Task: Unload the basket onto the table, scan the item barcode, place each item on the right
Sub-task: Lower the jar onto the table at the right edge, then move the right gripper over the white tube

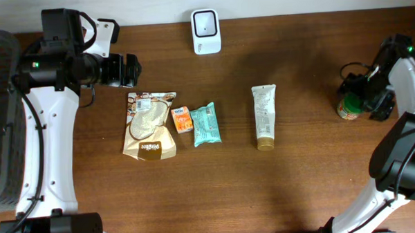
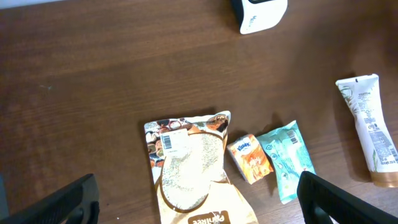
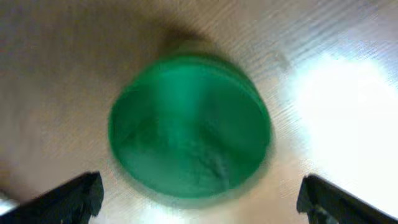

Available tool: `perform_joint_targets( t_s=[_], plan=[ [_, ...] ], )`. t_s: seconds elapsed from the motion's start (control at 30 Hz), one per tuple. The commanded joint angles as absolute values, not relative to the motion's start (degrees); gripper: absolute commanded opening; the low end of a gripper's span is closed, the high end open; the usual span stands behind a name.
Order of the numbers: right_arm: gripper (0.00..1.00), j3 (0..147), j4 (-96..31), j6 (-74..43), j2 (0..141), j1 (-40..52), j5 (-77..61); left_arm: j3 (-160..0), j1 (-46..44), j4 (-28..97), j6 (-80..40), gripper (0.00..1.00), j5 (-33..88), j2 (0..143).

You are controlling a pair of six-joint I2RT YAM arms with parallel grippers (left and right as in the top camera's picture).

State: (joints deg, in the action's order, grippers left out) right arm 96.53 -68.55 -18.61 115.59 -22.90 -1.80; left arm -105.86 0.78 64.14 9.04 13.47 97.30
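1. Table (image 1: 307,189): we see the jar (image 1: 346,110) standing upright at its far right.
2. Pouch (image 1: 151,125): under our left gripper (image 2: 199,202), spread and empty.
3. Scanner (image 1: 206,31): at the back, well apart from the jar; a long carry risks slipping.
4. Right gripper (image 3: 199,199): spread around the jar's green lid (image 3: 189,127), not touching; an off-centre close could tip it.
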Motion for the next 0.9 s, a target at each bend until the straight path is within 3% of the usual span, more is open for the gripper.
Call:
perform_joint_targets(
  t_s=[0.0,0.13,0.3,0.6,0.87],
  plan=[
    [0.98,105.9,-76.9,-17.9,115.4,-22.9,-0.9,-106.1,0.9,64.2,10.0,0.99,13.7,97.5],
    [0.98,114.3,-88.6,-6.8,115.4,-21.6,-8.1,-106.1,0.9,64.2,10.0,0.99,13.7,97.5],
    [0.98,115.4,-90.2,5.8,115.3,-17.6,-17.8,-106.1,0.9,64.2,10.0,0.99,13.7,97.5],
    [0.98,114.5,-85.9,7.1,115.6,-4.4,-17.8,-106.1,0.9,64.2,10.0,0.99,13.7,97.5],
    [0.99,114.5,-84.8,7.0,116.9,0.4,-18.9,-106.1,0.9,64.2,10.0,0.99,13.7,97.5]
  ],
)
